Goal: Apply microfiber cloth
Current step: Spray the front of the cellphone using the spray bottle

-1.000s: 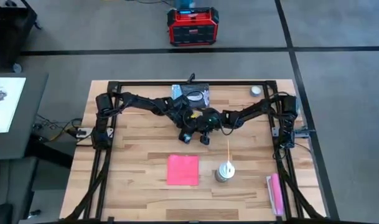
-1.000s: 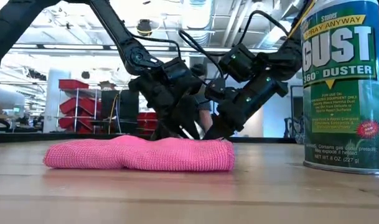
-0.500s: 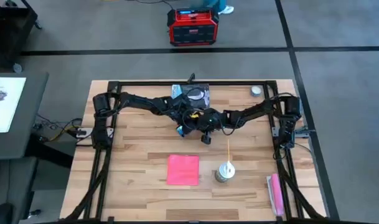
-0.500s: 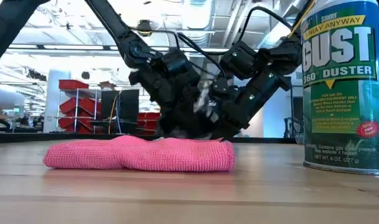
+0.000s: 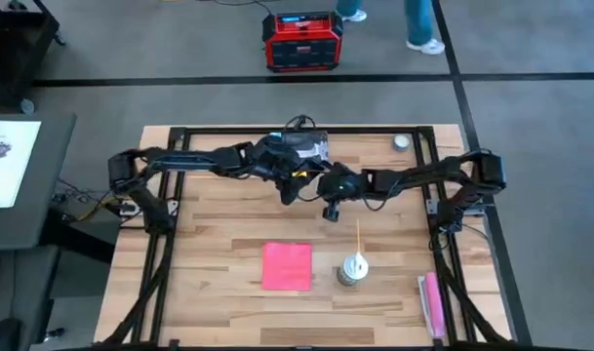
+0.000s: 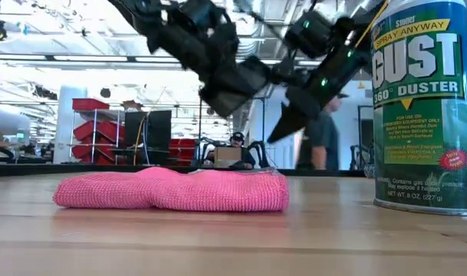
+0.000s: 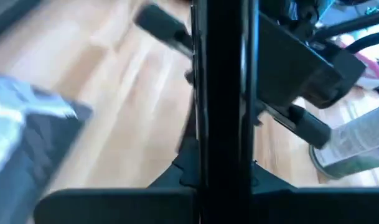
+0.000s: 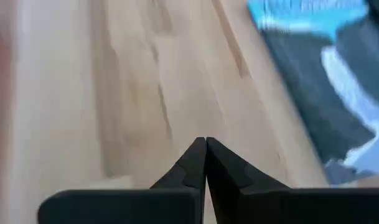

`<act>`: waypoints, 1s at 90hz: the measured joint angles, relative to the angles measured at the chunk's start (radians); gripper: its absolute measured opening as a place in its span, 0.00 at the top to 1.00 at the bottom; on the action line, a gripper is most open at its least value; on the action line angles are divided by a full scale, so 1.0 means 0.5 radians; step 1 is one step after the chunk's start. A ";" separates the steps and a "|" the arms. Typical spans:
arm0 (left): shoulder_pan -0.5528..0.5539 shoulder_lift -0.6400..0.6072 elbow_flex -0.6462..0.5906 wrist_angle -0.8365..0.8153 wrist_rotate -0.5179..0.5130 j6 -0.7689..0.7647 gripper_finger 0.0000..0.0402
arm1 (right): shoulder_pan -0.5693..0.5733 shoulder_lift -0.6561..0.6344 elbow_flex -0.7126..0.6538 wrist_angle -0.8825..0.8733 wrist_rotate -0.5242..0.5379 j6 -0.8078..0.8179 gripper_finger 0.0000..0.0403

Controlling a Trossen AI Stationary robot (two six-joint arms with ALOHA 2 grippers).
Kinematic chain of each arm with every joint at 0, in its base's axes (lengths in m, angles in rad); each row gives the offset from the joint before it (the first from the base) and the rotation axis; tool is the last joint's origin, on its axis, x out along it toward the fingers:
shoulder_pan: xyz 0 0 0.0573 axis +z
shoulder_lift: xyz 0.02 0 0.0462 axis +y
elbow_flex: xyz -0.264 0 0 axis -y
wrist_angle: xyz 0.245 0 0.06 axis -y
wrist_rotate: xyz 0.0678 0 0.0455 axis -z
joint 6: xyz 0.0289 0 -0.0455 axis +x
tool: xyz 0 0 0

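The pink-red microfiber cloth (image 5: 286,266) (image 6: 172,189) lies flat on the near middle of the table, touched by no gripper. Beyond it, my left gripper (image 5: 290,192) (image 6: 231,92) hangs in the air, shut on a thin black phone (image 7: 223,93) that the left wrist view shows edge-on. Just to its right is my right gripper (image 5: 331,209) (image 6: 284,126), also raised. Its fingertips (image 8: 205,146) are shut together on nothing. My left gripper pinches the black phone between its two fingers, one on each flat face, near its lower end (image 7: 223,171). The phone runs along the fingers and out past their tips. It is lifted clear of the table.
A duster can (image 5: 353,269) (image 6: 425,107) with a thin straw stands right of the cloth. A dark packet (image 5: 302,147) lies at the far edge and a small white round thing (image 5: 402,141) at far right. A narrow pink oblong (image 5: 430,302) is at near right.
Both grippers were low, close to the table just behind the cloth, and have risen well clear of it. They have also drawn a little toward the far edge. The phone has gone up with my left gripper. The cloth has not moved.
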 joint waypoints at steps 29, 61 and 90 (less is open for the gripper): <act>-0.148 -0.469 -0.338 0.459 -0.311 0.143 1.00 | 0.198 -0.486 -0.099 -0.095 0.447 0.119 1.00; -0.276 -0.547 -0.868 1.448 -0.342 0.073 1.00 | 0.322 -0.947 -0.597 0.895 0.263 0.295 1.00; -0.373 -0.329 -0.828 1.638 -0.346 0.103 1.00 | 0.299 -0.645 -0.576 1.288 -0.058 0.369 0.96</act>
